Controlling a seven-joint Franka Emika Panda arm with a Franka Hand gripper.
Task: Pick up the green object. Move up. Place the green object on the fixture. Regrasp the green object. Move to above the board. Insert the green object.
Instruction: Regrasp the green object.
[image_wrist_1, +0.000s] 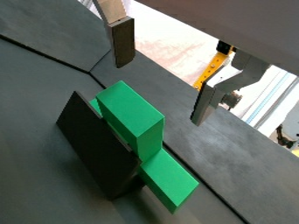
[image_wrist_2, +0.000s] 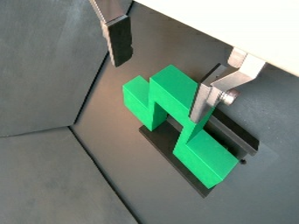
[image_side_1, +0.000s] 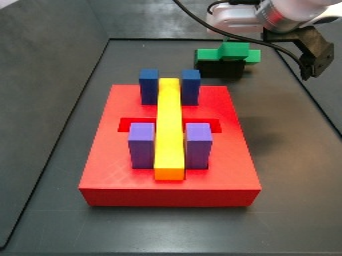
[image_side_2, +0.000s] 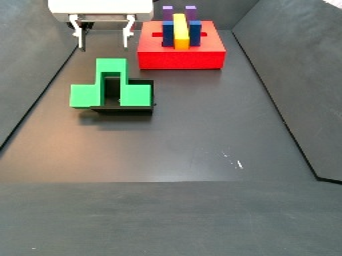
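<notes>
The pincer (image_wrist_2: 163, 72) hung open and empty above the green object (image_wrist_2: 176, 122), which rested on the fixture (image_side_2: 134, 104).

One green object (image_side_2: 107, 84), one fixture (image_side_2: 134, 97), one gripper (image_side_2: 104, 35) (above), one red board (image_side_1: 170, 155).
</notes>
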